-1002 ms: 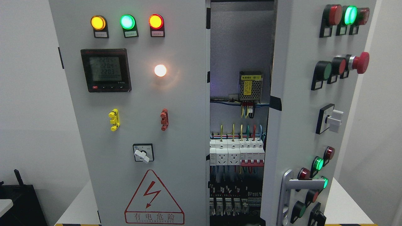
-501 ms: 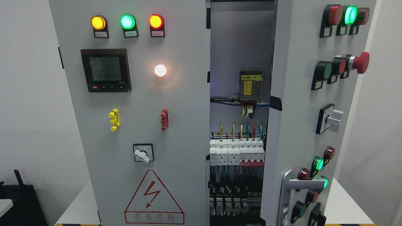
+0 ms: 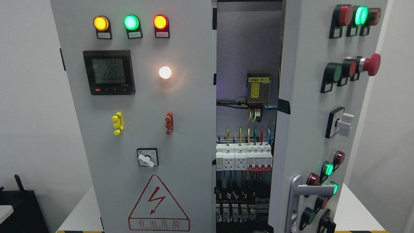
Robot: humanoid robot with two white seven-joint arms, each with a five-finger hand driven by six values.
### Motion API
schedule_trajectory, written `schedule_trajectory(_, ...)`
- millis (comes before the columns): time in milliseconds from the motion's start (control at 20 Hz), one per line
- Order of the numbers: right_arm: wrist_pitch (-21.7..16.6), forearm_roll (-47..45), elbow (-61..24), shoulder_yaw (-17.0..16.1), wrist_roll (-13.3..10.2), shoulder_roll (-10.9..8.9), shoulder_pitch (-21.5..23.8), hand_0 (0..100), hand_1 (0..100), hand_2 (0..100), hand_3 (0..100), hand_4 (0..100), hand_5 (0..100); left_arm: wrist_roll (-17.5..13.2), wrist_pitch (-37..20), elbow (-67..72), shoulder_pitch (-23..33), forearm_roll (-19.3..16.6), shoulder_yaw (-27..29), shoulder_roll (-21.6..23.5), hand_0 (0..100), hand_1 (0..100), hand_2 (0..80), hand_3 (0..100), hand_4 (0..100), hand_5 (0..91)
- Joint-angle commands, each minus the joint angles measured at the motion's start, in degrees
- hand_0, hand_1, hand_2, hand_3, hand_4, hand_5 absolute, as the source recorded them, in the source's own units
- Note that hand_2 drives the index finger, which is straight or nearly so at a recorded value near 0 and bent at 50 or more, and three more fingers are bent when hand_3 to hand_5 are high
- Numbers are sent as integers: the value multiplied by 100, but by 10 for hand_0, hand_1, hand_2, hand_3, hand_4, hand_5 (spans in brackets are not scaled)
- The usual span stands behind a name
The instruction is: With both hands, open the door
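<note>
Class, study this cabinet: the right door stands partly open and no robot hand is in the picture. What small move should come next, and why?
Probably bring a robot hand up to the silver handle low on the right door. That door is only partly swung out, showing the breakers inside, while the left door looks shut. Neither hand is in view, so reaching comes before pulling.

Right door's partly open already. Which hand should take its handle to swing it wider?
Probably the right: the handle sits low on the right door, on that arm's side. Neither hand is in view, so I can't compare positions.
</note>
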Motion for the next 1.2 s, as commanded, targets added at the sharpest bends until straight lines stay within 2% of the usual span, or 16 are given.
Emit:
schedule_trajectory(0, 4, 0, -1, 0, 3, 0, 0, 0, 0, 0, 0, 0, 0, -148, 9, -94, -435, 117, -55, 618, 0, 0, 0, 0, 42, 0)
schedule_trajectory(200, 4, 0, -1, 0, 3, 0, 0, 0, 0, 0, 0, 0, 0, -385, 17, -85, -1252, 126, -687, 785, 0, 0, 0, 0, 42, 0)
schedule_trajectory(401, 4, 0, -1, 0, 3, 0, 0, 0, 0, 0, 0, 0, 0, -403, 35, -103, -2026, 161, -1320, 1057, 0, 0, 0, 0, 42, 0)
schedule_trajectory(551, 4, 0, -1, 0, 3, 0, 0, 0, 0, 0, 0, 0, 0, -412, 61, -77, -2624, 503, -1873, 1260, 0, 0, 0, 0, 42, 0)
schedule_trajectory(701, 4, 0, -1, 0, 3, 0, 0, 0, 0, 0, 0, 0, 0, -412, 79, -94, -2871, 644, -2085, 1497, 0, 0, 0, 0, 42, 0)
schedule_trajectory(802, 4, 0, -1, 0, 3, 0, 0, 0, 0, 0, 0, 0, 0, -421, 79, -120, -3195, 925, -2331, 1655, 0, 0, 0, 0, 42, 0)
schedule_trajectory(902, 4, 0, -1, 0, 3, 0, 0, 0, 0, 0, 0, 0, 0, -569, 314, -103, -3643, 952, -2481, 1603, 0, 0, 0, 0, 42, 0)
schedule_trajectory(1002, 4, 0, -1, 0, 3, 0, 0, 0, 0, 0, 0, 0, 0, -763, 876, -94, -4169, 926, -2717, 1542, 0, 0, 0, 0, 42, 0)
schedule_trajectory(1052, 4, -9, -1, 0, 3, 0, 0, 0, 0, 0, 0, 0, 0, -781, 1096, -94, -4442, 926, -2962, 1550, 0, 0, 0, 0, 42, 0)
schedule_trajectory(1152, 4, 0, -1, 0, 3, 0, 0, 0, 0, 0, 0, 0, 0, -781, 1160, -103, -4856, 926, -3437, 1568, 0, 0, 0, 0, 42, 0)
